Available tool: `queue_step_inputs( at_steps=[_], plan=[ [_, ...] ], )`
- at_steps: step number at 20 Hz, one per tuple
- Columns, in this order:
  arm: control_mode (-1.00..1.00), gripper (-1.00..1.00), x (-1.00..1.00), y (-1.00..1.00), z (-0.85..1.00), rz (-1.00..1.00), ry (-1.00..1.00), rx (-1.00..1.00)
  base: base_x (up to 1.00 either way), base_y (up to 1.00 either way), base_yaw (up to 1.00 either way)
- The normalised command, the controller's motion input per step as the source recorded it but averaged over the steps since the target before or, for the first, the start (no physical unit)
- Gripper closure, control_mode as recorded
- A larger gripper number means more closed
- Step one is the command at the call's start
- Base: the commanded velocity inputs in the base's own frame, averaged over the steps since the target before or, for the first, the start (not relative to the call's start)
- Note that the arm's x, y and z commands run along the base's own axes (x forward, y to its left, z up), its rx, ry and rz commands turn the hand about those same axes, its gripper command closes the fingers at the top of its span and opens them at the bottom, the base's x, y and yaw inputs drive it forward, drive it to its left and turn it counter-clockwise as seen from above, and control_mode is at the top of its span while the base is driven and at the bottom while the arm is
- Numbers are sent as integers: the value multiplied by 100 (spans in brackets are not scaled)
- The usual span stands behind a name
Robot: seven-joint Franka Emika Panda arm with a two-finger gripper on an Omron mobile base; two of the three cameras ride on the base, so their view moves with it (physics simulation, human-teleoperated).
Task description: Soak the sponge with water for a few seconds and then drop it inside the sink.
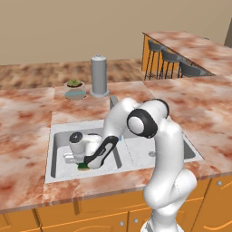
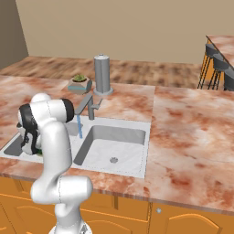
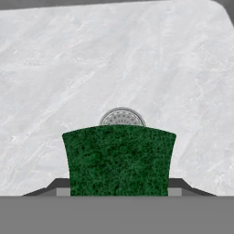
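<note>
While the arm bends low into the left bowl of the sink (image 1: 54, 156), the gripper (image 3: 119, 185) pinches the sponge (image 3: 119, 160) between its two fingers, whose dark tips show at either side of the green pad in the hand view. That view looks down on the pale grey floor of the basin, with the round drain (image 3: 122, 117) peeking out just past the far edge of the sponge. In the left base view the hand sits inside the left bowl near its front wall, and a sliver of green marks the sponge under the wrist. A thin blue stream of water (image 2: 79, 126) falls from the grey faucet (image 2: 87, 106) in the right base view, landing close to the divider between the two bowls; the sponge is held apart from it, nearer the front of the bowl. Behind the sink on the marbled counter (image 1: 27, 118) stand a tall grey canister (image 1: 99, 75) and a small potted plant (image 1: 74, 89). Dark bar stools (image 1: 170, 61) line the far counter.
</note>
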Motion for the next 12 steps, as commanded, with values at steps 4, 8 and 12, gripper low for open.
queue_step_inputs(
  at_steps=[4,8,12],
  plan=[
    [-100,100,0,0,0,0,0,0,0,0,0],
    [-100,100,0,0,0,0,0,0,0,0,0],
    [-100,-100,0,0,0,0,0,0,0,0,0]
  ],
)
